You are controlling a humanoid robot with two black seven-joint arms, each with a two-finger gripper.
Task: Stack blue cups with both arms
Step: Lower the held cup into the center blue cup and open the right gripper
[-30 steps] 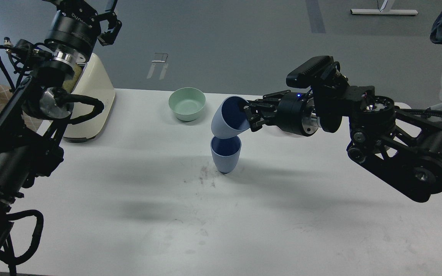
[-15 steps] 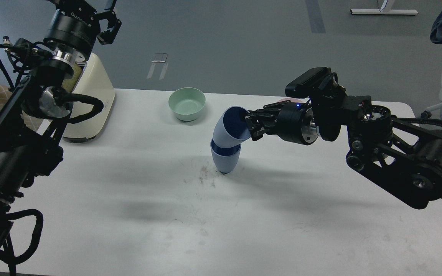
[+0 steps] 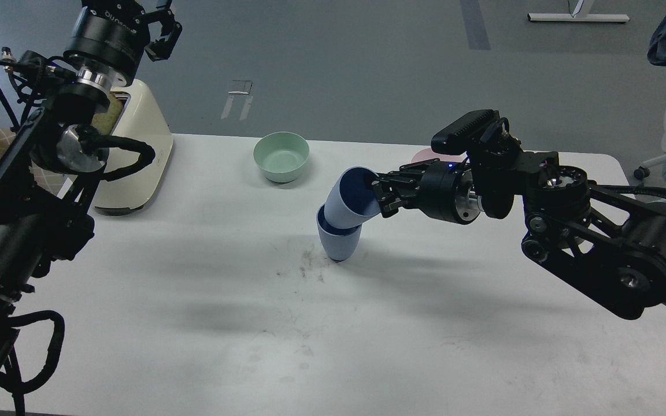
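The right gripper (image 3: 380, 199) pinches the rim of the upper cup (image 3: 349, 201), one finger inside the dark mouth and one outside on the wall. That cup is tilted, its mouth turned up and toward the gripper, and its narrow base sits inside the lower cup (image 3: 338, 241), which stands upright on the table (image 3: 206, 300) near the middle. The two cups touch at the lower one's rim (the upper is only partly seated, at a slant).

The right arm (image 3: 570, 231) comes in from the right edge, low over the table, its wrist roughly level and pointing left at the cups.

The left arm (image 3: 50, 156) rises along the left edge, well apart from the cups, with the left gripper (image 3: 156, 26) high at the top of the view; its fingers are cut off by the frame, so I cannot tell whether they are spread or closed.

A green bowl (image 3: 281, 156) sits behind the cups toward the far edge, and a cream appliance (image 3: 136, 162) stands at the far left.
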